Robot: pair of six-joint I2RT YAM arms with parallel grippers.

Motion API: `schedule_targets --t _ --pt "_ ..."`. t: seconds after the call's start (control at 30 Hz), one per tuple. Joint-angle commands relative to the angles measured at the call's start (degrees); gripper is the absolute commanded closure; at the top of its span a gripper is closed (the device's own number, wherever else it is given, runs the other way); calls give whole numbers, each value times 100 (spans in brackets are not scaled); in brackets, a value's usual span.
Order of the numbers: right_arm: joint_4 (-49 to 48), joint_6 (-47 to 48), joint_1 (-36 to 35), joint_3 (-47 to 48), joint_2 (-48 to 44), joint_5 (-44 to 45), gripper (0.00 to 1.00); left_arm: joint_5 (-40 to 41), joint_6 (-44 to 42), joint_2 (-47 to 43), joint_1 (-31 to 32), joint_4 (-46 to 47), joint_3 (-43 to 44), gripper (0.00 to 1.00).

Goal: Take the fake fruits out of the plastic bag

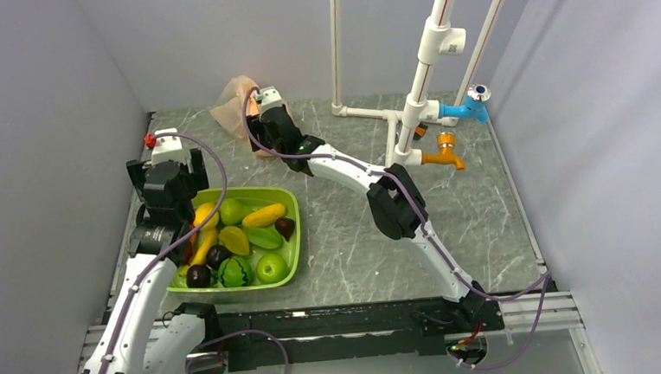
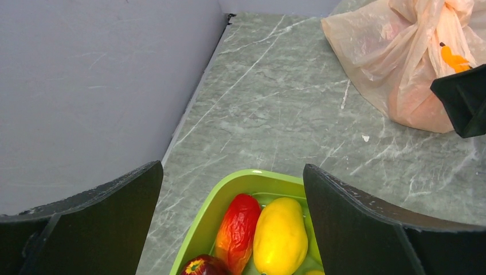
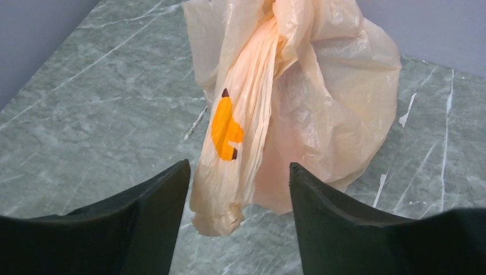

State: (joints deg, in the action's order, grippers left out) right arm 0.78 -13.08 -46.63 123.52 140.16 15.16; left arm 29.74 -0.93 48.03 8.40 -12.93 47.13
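Observation:
The plastic bag point(image 1: 237, 102) is a crumpled peach heap at the back left of the table, also seen in the left wrist view point(image 2: 401, 63). Its film hides the fake fruits; none shows through. My right gripper point(image 1: 259, 111) reaches to the bag's near side. In the right wrist view a bunched flap of the bag point(image 3: 229, 189) with an orange mark hangs between the jaws of the right gripper point(image 3: 239, 172), which stand apart on either side of it. My left gripper point(image 2: 232, 169) is open with nothing in it, over the far left corner of the green tub point(image 2: 229, 183).
The green tub point(image 1: 249, 190) near the left arm holds several fruits: yellow and green ones, dark plums, a striped watermelon point(image 1: 235, 272), a green apple point(image 1: 270, 267). White pipes with a blue tap point(image 1: 465, 107) and an orange tap point(image 1: 443, 155) stand at the back right. Grey walls close in left and behind.

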Motion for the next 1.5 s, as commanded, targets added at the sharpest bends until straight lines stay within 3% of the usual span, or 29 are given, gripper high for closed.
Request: schedule_targets --t 0.0,0.1,0.27,0.33,0.77,1.07,1.3,1.47 --pt "-389 191 37 317 69 -234 37 -187 -100 38 21 223 189 1" --pt "-385 220 73 337 105 -179 49 -218 -84 100 19 135 247 1" --pt "-205 252 123 250 12 -214 93 -256 -114 109 21 169 214 1" --pt "26 322 118 114 -160 -71 100 -238 -117 90 21 174 179 1" --pt "-20 484 113 -3580 -3186 1127 100 -702 -65 283 21 147 241 1" --pt "287 -214 68 -5637 -5099 781 100 -1642 -34 582 19 -64 425 1" --pt "685 -42 -921 -6549 -6361 1925 100 -1741 -79 562 21 -92 414 1" --pt "1280 -581 -1455 -7230 -7423 1808 100 -1810 -129 528 20 41 347 1"
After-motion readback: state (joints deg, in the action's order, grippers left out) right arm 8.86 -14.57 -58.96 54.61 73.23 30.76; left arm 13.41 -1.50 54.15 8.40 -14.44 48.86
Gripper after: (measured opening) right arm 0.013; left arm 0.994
